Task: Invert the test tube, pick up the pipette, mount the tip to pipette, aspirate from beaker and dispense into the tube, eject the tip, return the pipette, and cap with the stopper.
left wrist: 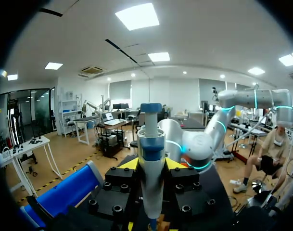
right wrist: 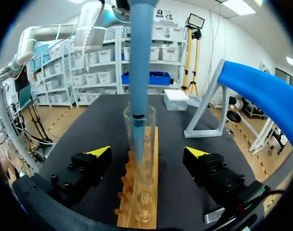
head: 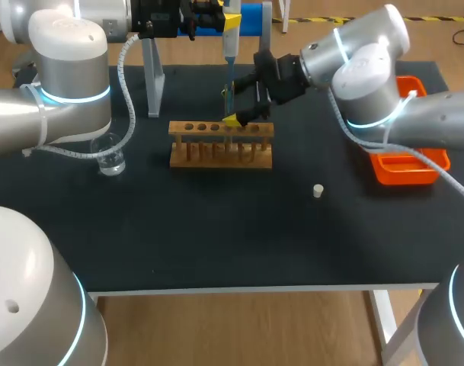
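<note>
Dispensing: the left gripper (left wrist: 151, 163) clamps the pipette (left wrist: 150, 139), which reaches into the test tube (right wrist: 140, 120) in the wooden rack (right wrist: 139, 214) near the bench's (head: 216, 229) middle. The right gripper (right wrist: 147, 151) straddles the tube, wide open. Liquid level unclear; next, withdraw vertically.

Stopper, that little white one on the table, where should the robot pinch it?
Probably by its two opposite sides, coming straight down from above. The stopper sits alone on the dark table, short and small, with open space all around, so there is room on either side.
</note>
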You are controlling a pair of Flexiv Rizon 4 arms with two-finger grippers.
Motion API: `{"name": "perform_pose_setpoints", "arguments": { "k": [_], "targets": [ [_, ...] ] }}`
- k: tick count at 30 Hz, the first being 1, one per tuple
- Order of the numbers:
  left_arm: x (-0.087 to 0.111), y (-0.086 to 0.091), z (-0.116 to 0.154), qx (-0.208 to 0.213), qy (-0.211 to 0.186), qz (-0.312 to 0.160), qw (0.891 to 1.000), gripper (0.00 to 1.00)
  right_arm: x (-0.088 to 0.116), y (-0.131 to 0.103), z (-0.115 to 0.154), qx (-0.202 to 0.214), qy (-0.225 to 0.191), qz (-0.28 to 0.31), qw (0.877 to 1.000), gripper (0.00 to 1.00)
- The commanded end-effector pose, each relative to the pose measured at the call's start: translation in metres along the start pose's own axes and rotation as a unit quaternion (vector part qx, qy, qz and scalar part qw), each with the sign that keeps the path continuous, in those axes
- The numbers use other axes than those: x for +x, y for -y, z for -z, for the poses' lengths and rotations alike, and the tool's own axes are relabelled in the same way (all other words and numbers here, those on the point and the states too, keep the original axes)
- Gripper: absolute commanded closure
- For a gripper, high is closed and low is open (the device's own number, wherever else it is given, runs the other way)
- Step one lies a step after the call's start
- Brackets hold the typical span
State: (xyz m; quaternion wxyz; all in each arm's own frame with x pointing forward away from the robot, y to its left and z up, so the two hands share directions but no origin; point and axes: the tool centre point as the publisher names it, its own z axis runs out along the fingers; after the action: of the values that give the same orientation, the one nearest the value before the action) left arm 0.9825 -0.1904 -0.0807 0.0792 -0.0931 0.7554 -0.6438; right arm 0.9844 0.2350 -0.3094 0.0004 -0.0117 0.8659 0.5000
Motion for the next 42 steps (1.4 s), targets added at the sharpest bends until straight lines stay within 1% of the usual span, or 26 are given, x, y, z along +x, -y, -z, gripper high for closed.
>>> {"name": "perform_pose_setpoints", "arguments": {
  "k": [1,9,20,29,42],
  "targets": [
    [-0.0001,0.001,0.0002,-0.001,0.0,0.0,1.0,1.0,0.0028,0.0021,-0.0042,0.005,0.01,-0.002,1.0,0.0],
    [-0.0001,0.001,0.0002,-0.001,0.0,0.0,1.0,1.0,0.0017,0.0059,-0.0073,0.013,0.021,0.001,1.0,0.0],
    [-0.0001,0.001,0.0002,-0.001,0.0,0.0,1.0,1.0,-0.0019,0.0104,-0.0109,0.024,0.026,0.013,0.999,0.0],
    [-0.0001,0.001,0.0002,-0.001,0.0,0.0,1.0,1.0,-0.0026,0.0112,-0.0133,0.044,0.031,0.021,0.998,0.0],
    [-0.0001,0.001,0.0002,-0.001,0.0,0.0,1.0,1.0,-0.0026,0.0112,-0.0133,0.044,0.031,0.021,0.998,0.0]
  ]
}}
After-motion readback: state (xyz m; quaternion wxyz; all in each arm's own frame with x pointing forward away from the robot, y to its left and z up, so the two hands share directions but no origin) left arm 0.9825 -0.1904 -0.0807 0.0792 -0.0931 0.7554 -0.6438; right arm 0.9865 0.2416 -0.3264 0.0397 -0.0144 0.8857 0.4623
